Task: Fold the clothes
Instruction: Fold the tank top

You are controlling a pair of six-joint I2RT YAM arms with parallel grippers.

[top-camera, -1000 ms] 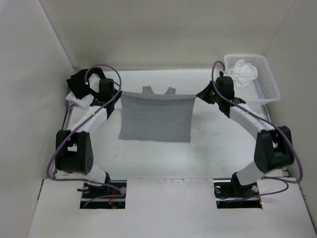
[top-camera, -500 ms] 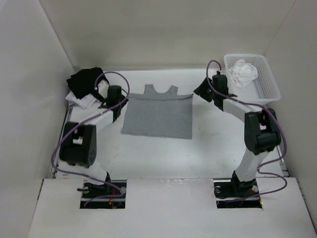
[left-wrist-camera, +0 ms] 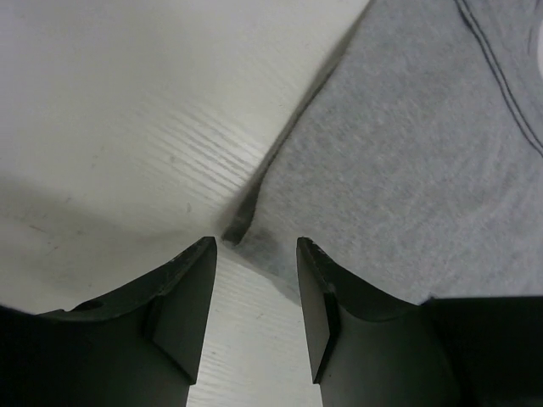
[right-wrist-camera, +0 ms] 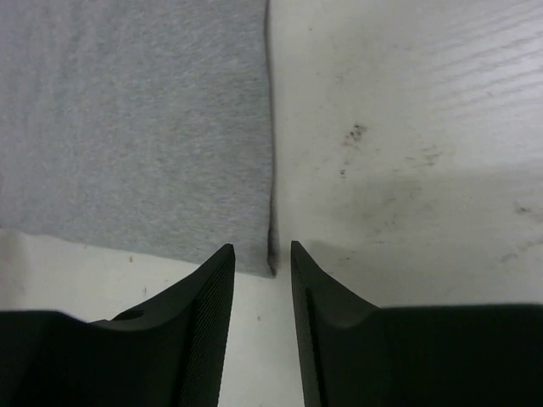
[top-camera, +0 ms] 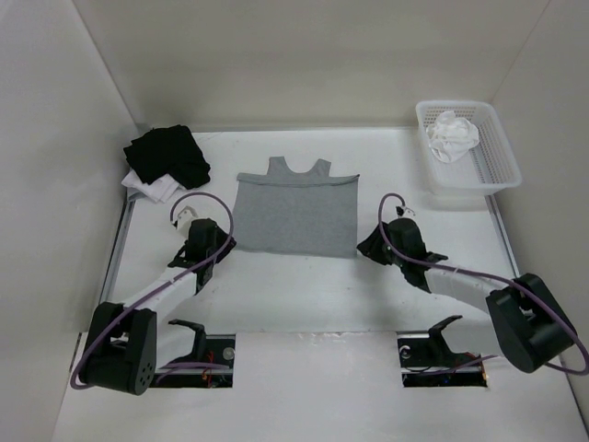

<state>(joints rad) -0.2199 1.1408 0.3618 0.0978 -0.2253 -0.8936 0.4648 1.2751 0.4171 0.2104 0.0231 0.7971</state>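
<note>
Tank top, heather-grey and doubled over with its straps pointing away from the arms, lies flat at the middle of the table, the left gripper and right gripper low at its near corners, jaws partly parted, gripping nothing.

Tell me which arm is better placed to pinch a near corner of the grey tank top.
Right, marginally. The right gripper stands open with the near-right corner of the tank top between its fingertips. The left gripper is open too, but its corner sits only at the mouth of the gap.
</note>
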